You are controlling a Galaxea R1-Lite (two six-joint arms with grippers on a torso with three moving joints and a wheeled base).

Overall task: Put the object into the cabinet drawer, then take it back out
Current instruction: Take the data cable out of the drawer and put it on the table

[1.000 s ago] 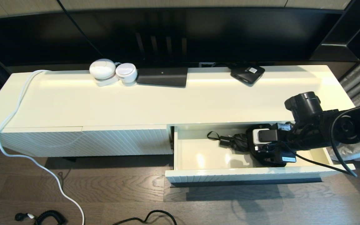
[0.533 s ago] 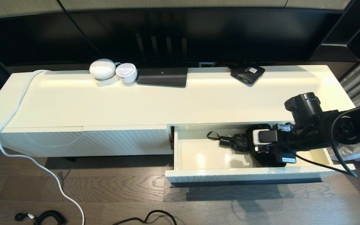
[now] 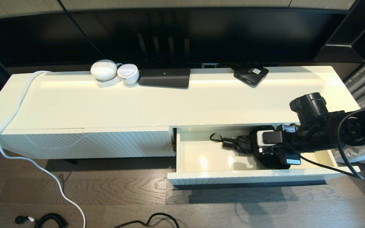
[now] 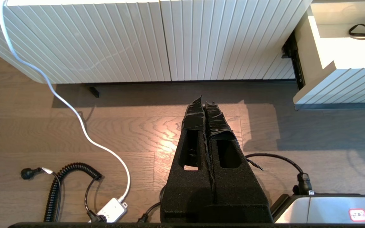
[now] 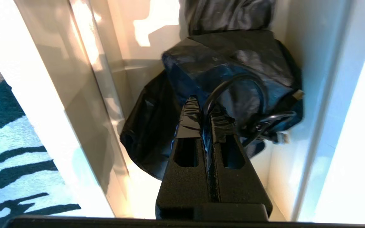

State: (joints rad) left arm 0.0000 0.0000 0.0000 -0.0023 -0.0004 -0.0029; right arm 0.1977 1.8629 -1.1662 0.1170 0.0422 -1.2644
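Note:
The cabinet drawer (image 3: 201,158) stands pulled out at the right of the cream cabinet, its ribbed front (image 3: 249,181) facing the floor side. Inside lies a black bag (image 3: 269,162) with a folded black umbrella to its left. My right gripper (image 5: 203,106) reaches down into the drawer (image 5: 112,95) and is shut on a black strap loop of the bag (image 5: 220,60). In the head view the wrist camera (image 3: 269,138) hides the fingertips. My left gripper (image 4: 204,101) hangs shut and empty over the wooden floor, away from the drawer (image 4: 337,85).
On the cabinet top (image 3: 169,104) at the back sit two white round devices (image 3: 114,72), a flat black box (image 3: 165,77) and a small black box (image 3: 251,74). A white cable (image 3: 11,126) runs down to the floor. A closed ribbed panel (image 3: 106,144) lies left of the drawer.
My right arm has shifted very slightly up and to the right, still inside the drawer with the bag. Nothing else has moved.

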